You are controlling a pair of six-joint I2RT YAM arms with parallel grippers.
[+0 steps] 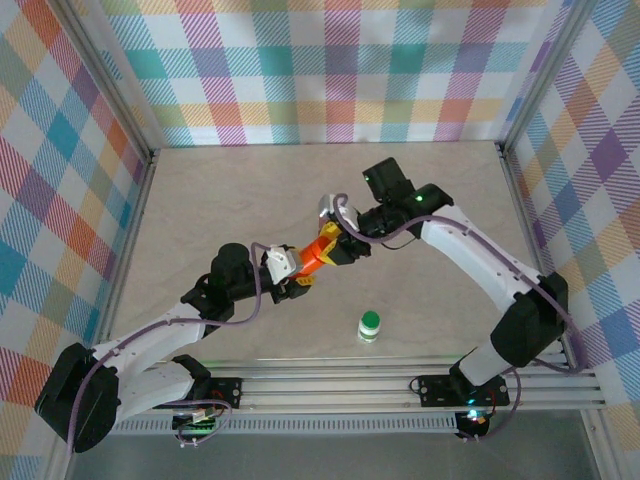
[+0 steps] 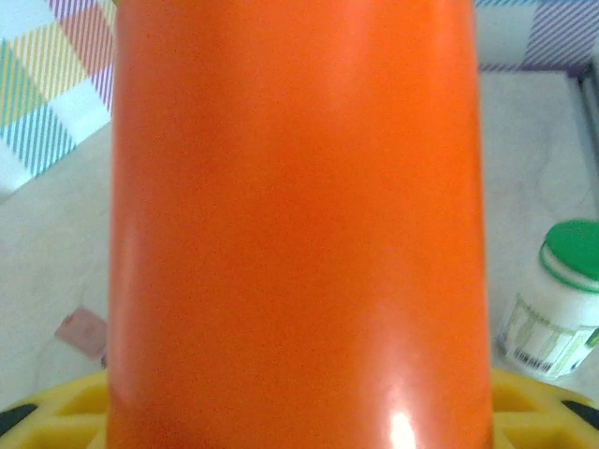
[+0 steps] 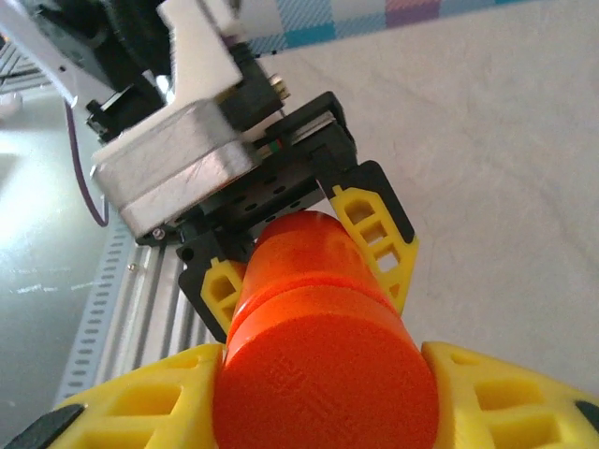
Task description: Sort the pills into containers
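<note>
Orange bottle (image 1: 318,256) midair; green-cap btl (image 1: 370,326) upright, apart.

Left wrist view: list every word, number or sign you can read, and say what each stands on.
No text can be read.
The white bottle: its label has a barcode and small print, too blurred to read.
The orange bottle: no writing visible on it.

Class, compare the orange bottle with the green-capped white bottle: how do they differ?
The orange bottle is orange all over; the white bottle has a green cap. The orange bottle is held aloft on its side; the white bottle stands upright on the table. Both are capped.
</note>
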